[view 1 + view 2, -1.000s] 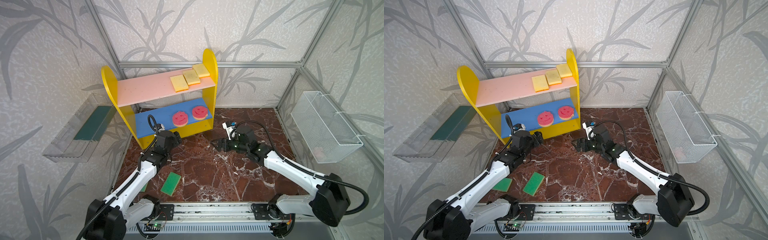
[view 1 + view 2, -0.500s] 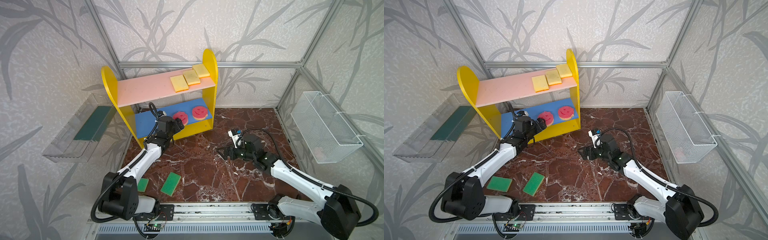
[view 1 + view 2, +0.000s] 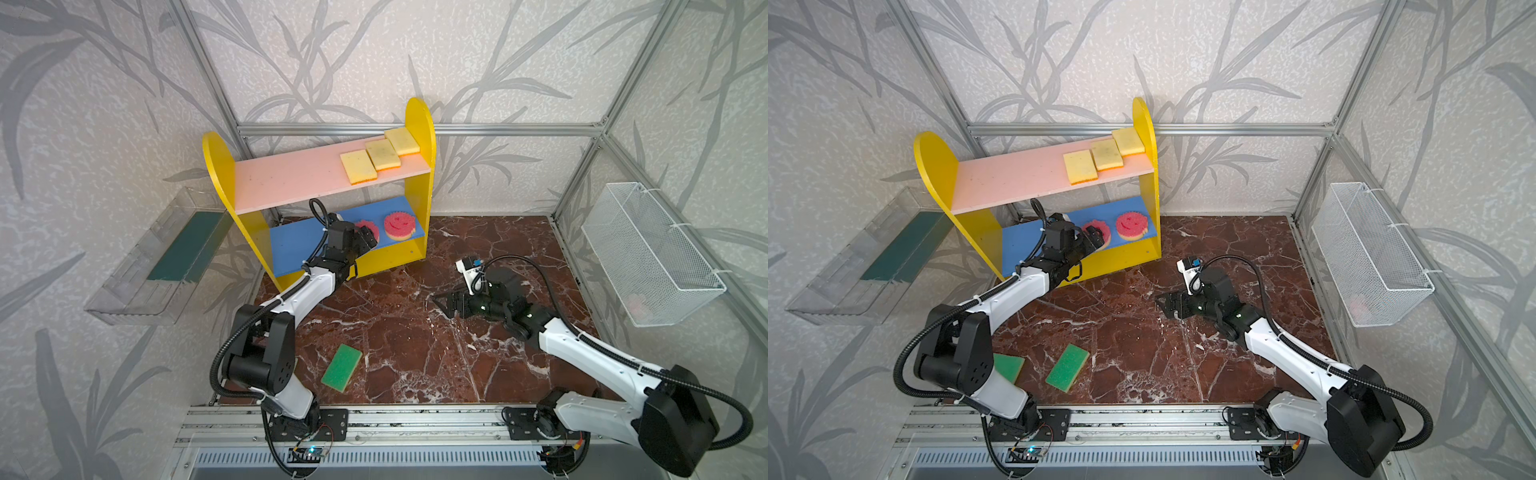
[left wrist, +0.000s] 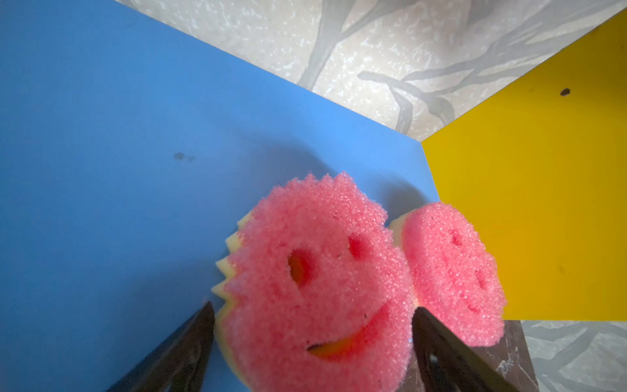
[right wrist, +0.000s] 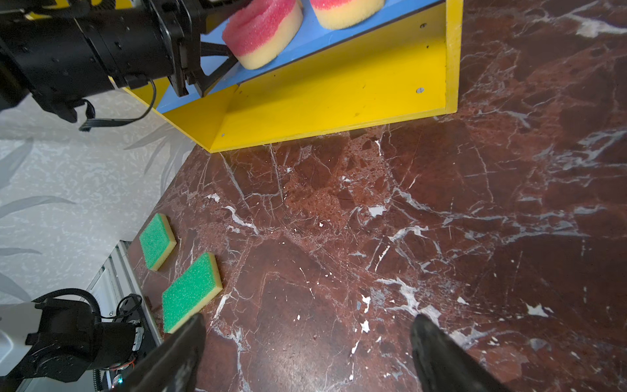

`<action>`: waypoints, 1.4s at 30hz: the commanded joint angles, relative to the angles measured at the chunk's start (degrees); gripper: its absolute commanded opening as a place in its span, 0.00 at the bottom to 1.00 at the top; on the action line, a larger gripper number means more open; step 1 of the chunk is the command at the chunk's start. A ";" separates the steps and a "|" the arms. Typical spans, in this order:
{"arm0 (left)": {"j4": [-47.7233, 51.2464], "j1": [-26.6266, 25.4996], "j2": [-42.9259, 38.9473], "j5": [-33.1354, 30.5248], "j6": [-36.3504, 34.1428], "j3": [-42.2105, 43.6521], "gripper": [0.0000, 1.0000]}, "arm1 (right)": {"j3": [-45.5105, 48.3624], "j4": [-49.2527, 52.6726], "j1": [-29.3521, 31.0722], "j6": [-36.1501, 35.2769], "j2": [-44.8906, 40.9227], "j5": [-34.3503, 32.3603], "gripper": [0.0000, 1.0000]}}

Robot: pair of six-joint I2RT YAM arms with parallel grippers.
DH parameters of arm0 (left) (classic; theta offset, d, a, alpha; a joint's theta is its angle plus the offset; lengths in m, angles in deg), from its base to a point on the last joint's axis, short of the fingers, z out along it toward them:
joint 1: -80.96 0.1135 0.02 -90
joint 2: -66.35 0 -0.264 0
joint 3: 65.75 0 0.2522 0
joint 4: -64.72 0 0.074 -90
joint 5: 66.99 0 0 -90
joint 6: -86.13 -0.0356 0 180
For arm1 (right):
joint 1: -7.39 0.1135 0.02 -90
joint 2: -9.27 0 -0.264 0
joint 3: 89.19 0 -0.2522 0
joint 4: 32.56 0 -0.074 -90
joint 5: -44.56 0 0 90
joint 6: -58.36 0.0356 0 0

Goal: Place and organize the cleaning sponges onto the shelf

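Left tool (image 4: 312, 306) stands wide open around a pink sponge (image 4: 315, 271) on your shelf (image 4: 101, 135); right tool (image 5: 308, 316) gapes empty.

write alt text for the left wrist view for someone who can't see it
A round pink smiley sponge lies on the shelf's blue board, flanked by the left gripper's open dark fingers. A second pink smiley sponge sits beside it, near the yellow side panel; patterned wallpaper shows behind.

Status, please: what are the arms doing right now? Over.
Left tool open, straddling a pink sponge on the blue board. Right tool open, empty. Two green sponges on the floor. Nothing blocking.
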 commanded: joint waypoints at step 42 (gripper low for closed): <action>53.08 -21.64 -47.40 -15.91 14.62 36.16 0.93 | 6.51 -1.84 -0.46 1.25 -1.43 7.11 0.92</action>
